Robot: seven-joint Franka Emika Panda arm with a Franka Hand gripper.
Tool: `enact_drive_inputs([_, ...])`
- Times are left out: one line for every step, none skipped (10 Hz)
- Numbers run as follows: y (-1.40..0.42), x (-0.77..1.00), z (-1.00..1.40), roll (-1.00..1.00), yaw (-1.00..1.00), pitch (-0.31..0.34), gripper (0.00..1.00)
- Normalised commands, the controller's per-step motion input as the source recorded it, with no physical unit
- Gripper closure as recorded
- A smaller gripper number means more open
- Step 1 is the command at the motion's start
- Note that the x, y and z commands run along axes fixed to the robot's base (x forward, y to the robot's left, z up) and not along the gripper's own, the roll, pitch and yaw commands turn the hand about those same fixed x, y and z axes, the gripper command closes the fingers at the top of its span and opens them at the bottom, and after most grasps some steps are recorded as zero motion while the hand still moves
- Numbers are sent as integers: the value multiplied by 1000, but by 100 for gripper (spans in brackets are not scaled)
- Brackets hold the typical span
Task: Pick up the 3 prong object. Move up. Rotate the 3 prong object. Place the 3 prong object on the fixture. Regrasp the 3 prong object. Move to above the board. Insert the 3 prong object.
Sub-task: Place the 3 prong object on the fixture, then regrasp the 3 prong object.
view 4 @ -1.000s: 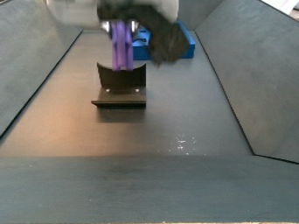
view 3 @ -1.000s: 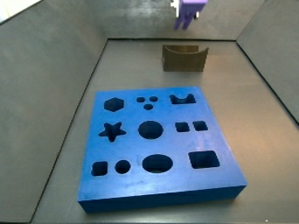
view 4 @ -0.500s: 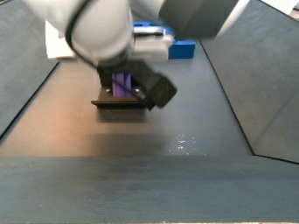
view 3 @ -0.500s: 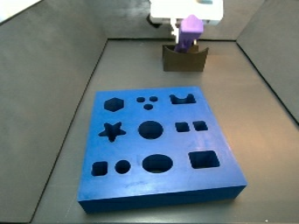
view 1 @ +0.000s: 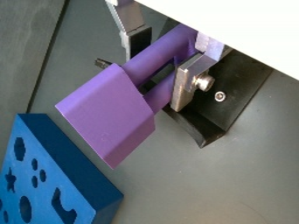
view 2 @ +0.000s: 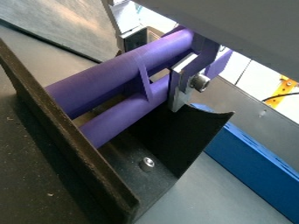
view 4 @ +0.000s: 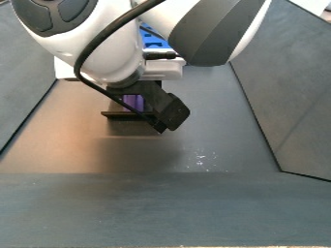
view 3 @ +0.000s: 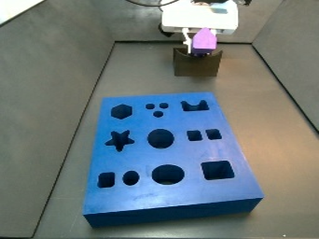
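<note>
3 prong object [view 1: 138, 92] lies pinched between gripper [view 1: 162, 61] fingers [view 1: 190, 83] on fixture [view 2: 176, 149].

the light-purple 3 prong object [view 1: 122, 101] lies in the notch of the dark fixture [view 2: 176, 157], clamped between the silver fingers [view 1: 190, 80] of the end effector [view 1: 162, 59] at the far end of the tabletop. the bright-blue board [view 3: 169, 154], full of shaped cut-outs, lies flat nearby.
</note>
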Motion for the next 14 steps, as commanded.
enact_drive_inputs([164,69,-294,-110,-73,-64,100])
enact_drive_inputs([0,0,0,0,0,0,0])
enact_drive_inputs([0,0,1000,-1,46,54,0])
enact_drive_inputs([4,-11,1000,5,43,60,0])
enact_drive_inputs([6,-26,1000,15,29,64,0])
enact_drive_inputs([7,-31,1000,18,19,67,0])
enact_drive_inputs([11,-38,1000,27,-1,70,0])
enact_drive_inputs([10,-41,942,29,-12,74,0])
enact_drive_inputs([11,-37,704,32,-26,72,0])
enact_drive_inputs([12,-33,524,35,-32,66,0])
enact_drive_inputs([11,-29,281,27,-39,55,0])
enact_drive_inputs([-958,1,1000,1000,7,45,0])
enact_drive_inputs([-1000,1,944,1000,8,42,0])
enact_drive_inputs([-1000,-28,928,1000,7,34,0])
